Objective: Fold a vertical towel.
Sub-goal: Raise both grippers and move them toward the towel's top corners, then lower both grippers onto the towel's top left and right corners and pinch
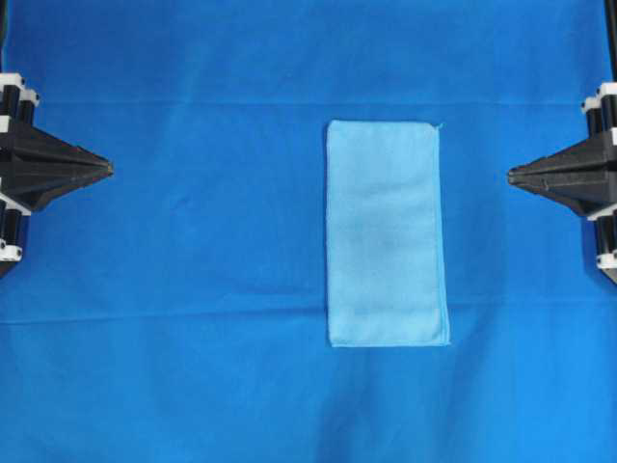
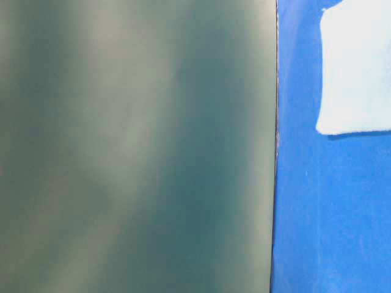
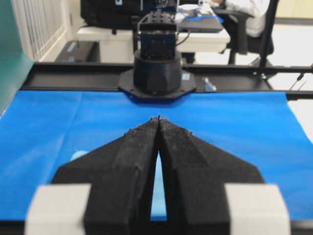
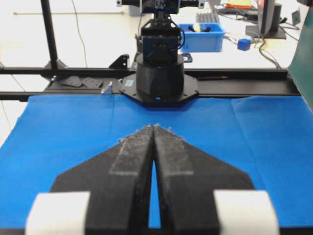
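1. Left gripper (image 1: pixel 108 170) sat at the left edge of the overhead view, tips pointing inward over the tablecloth (image 1: pixel 193 289). Jaws pressed together at the tips, nothing between them; the left wrist view (image 3: pixel 159 119) showed the same, with only a thin slit further back.
2. It touched nothing and stood well apart from the towel (image 1: pixel 388 232).
3. Towel lay flat on the tablecloth, right of centre, long side running up and down the overhead view, edges roughly square to the frame. Pale against the deep blue. One corner showed in the table-level view (image 2: pixel 354 67), the rest cut off by the edges of the frame.
4. Right gripper (image 1: pixel 512 175) sat at the right edge, tips pointing inward. Jaws closed tip to tip, empty, confirmed in the right wrist view (image 4: pixel 153 127). Nearer the towel than the left gripper, but clear of it.
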### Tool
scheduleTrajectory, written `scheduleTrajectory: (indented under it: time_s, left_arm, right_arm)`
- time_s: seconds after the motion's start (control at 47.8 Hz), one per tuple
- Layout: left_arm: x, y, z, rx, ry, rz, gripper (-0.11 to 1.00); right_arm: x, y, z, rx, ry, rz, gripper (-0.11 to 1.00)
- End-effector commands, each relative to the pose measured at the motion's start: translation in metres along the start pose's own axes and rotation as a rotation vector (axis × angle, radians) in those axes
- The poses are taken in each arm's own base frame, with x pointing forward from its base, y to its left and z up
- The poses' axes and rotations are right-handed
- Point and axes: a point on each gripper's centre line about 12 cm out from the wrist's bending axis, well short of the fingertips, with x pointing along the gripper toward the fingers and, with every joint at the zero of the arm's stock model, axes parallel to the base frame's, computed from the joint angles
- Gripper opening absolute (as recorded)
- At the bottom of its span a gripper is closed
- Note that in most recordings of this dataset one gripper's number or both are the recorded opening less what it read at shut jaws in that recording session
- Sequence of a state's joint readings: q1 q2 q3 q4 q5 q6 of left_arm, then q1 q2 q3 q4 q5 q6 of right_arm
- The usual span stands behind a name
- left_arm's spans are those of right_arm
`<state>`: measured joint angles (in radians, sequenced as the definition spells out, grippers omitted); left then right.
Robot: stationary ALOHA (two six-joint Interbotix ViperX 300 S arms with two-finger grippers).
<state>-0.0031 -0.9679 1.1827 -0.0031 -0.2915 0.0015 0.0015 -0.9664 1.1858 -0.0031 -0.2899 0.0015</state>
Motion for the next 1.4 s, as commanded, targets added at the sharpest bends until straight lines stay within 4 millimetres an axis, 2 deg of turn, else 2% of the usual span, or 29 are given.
scheduleTrajectory:
  time_s: [0.0, 0.23, 0.397, 0.544, 0.732, 0.774, 0.837, 1.004, 1.088, 1.381]
  left_arm:
    - [0.010, 0.001, 0.006, -0.017, -0.018, 0.007, 0.00]
    - [0.039, 0.006, -0.008, -0.018, 0.020, 0.029, 0.00]
    - [0.065, 0.016, -0.027, -0.019, 0.099, 0.068, 0.00]
    - [0.093, 0.028, -0.041, -0.025, 0.167, 0.105, 0.00]
    - [0.129, 0.046, -0.065, -0.033, 0.248, 0.149, 0.02]
    - [0.137, 0.049, -0.072, -0.033, 0.268, 0.155, 0.05]
    - [0.148, 0.056, -0.082, -0.038, 0.296, 0.170, 0.18]
    - [0.175, 0.076, -0.111, -0.047, 0.359, 0.211, 0.64]
    - [0.186, 0.085, -0.125, -0.051, 0.387, 0.228, 0.81]
    - [0.216, 0.110, -0.181, -0.069, 0.480, 0.267, 0.76]
  right_arm:
    - [0.004, -0.002, 0.011, -0.005, -0.028, -0.008, 0.00]
    - [0.008, -0.014, 0.000, 0.016, 0.068, -0.068, 0.00]
    - [0.015, -0.025, -0.013, 0.047, 0.166, -0.119, 0.00]
    - [0.020, -0.041, -0.030, 0.082, 0.250, -0.195, 0.00]
    - [0.025, -0.070, -0.063, 0.120, 0.399, -0.316, 0.01]
    - [0.026, -0.076, -0.069, 0.128, 0.433, -0.339, 0.01]
    - [0.027, -0.086, -0.080, 0.140, 0.486, -0.375, 0.07]
    - [0.032, -0.111, -0.109, 0.156, 0.612, -0.447, 0.52]
    - [0.037, -0.119, -0.122, 0.154, 0.664, -0.455, 0.63]
    - [0.054, -0.133, -0.169, 0.167, 0.778, -0.452, 0.60]
